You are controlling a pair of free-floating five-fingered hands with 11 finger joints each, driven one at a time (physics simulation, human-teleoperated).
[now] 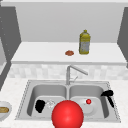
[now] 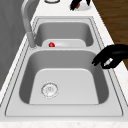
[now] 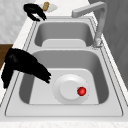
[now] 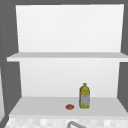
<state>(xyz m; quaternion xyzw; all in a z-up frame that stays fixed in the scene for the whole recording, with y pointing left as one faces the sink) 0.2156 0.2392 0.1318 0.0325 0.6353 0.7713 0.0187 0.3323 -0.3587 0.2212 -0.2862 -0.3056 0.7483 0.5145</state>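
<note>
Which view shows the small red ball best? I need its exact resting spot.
The right side view: the small red ball sits on the white plate. The front view and left side view show it smaller.

A white round plate (image 3: 67, 90) lies flat on the floor of the right basin of the sink (image 1: 67, 86), near its middle. On the plate rests a small, glossy red ball (image 3: 81, 91), off centre, near the rim on the faucet side. In the front view the plate (image 1: 92, 107) shows partly behind a large red sphere, with the small ball (image 1: 88, 101) on its upper part.
</note>
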